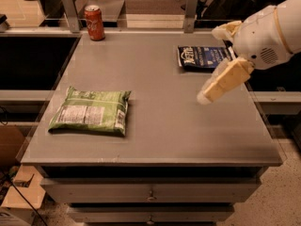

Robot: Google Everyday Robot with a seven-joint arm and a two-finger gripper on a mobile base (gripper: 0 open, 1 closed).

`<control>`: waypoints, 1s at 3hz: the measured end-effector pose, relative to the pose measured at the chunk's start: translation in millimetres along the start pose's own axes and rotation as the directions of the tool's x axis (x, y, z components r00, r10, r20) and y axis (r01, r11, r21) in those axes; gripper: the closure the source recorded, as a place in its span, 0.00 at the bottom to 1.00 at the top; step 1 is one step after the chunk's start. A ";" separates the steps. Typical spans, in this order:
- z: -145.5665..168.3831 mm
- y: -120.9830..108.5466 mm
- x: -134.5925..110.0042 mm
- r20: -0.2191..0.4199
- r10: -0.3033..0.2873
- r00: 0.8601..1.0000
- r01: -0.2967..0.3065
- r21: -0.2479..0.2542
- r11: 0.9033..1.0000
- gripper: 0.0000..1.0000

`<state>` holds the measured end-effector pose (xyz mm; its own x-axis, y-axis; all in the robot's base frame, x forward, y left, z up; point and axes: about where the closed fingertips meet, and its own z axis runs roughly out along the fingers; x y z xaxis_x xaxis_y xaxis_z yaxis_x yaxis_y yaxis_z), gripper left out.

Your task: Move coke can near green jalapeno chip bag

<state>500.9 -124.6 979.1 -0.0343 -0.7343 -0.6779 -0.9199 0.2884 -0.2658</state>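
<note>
We see the cream gripper (pixel 210 65) over the right of the grey table (pixel 164 126), jaws wide, empty; red cylindrical coke can (pixel 94 22) back-left.

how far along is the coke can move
Nothing looks done yet: the coke can stands at the far-left corner of the table, apart from the green jalapeno chip bag at the near left. Nothing is in hand: the gripper hovers open, empty over the right side, by the blue chip bag. Left: grasp the can, carry it beside the bag.
</note>
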 end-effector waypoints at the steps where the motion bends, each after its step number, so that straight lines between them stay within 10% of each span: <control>1: 25.2 -38.3 -24.0 0.078 0.006 0.997 -0.011 0.076 0.997 0.00; 3: 83.8 -106.8 -61.4 0.147 0.027 0.989 -0.048 0.144 0.988 0.00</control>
<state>634.0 -58.8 991.7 -0.0013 -0.6282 -0.7780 -0.8510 0.4093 -0.3290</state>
